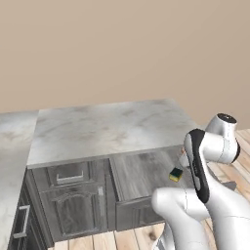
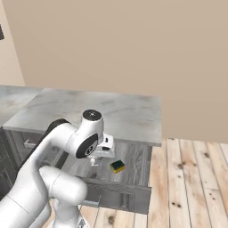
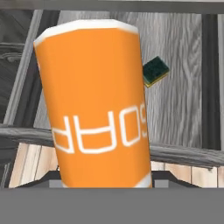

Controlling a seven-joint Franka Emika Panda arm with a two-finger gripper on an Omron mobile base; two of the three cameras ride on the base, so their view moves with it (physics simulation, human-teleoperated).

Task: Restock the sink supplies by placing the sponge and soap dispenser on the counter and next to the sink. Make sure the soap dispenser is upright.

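Evidently the soap dispenser (image 3: 94,103) sits close against the hand camera over the open drawer (image 2: 133,158), probably held for lifting to the table (image 1: 107,127) (fingers hidden, so I cannot tell their grip). Behind, the sponge (image 2: 117,166) lies on the drawer floor.

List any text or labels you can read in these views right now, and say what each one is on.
"SOAP", in white capitals on the orange soap dispenser; in the hand view it reads upside down.
The sponge lying in the open drawer shows no print.
The counter and cabinet fronts carry no lettering or numbers.
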